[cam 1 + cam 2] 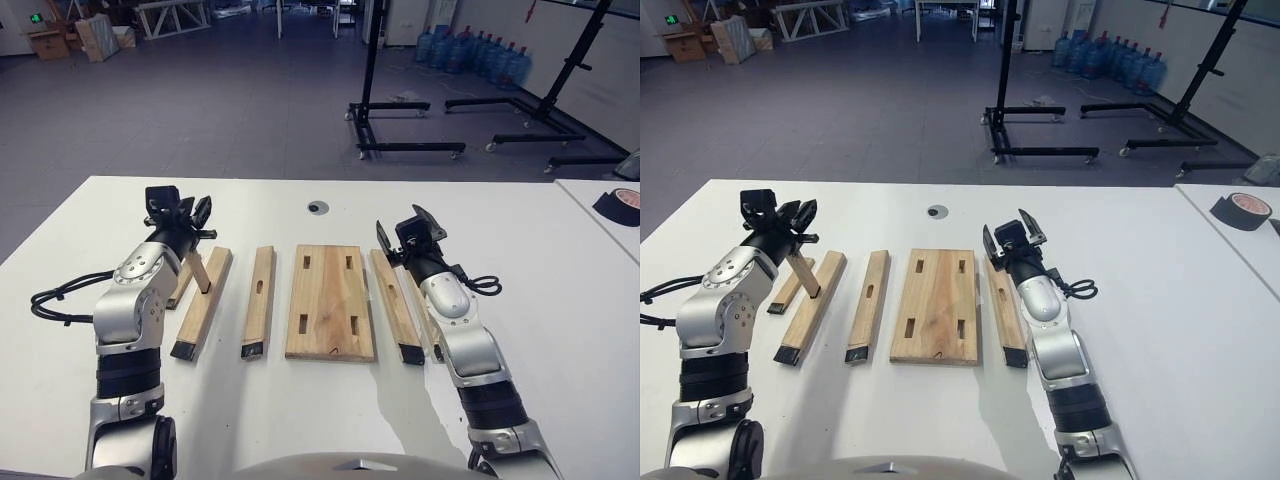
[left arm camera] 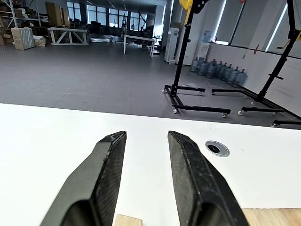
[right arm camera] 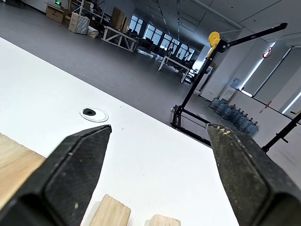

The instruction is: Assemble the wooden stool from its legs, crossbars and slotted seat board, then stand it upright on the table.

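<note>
Although the thin wooden crossbar (image 1: 197,272), far left of the pale slotted wooden seat board (image 1: 330,300), leans tilted under the left gripper (image 2: 146,135) with its fingers apart, it looks joined to a leg already; right of the board, the right gripper (image 3: 159,128) stands spread over a flat wooden leg (image 1: 396,305).

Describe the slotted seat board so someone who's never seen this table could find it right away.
On the white table, wooden parts lie in a row. The seat board is the middle one, the widest, and alone has four slots.
</note>
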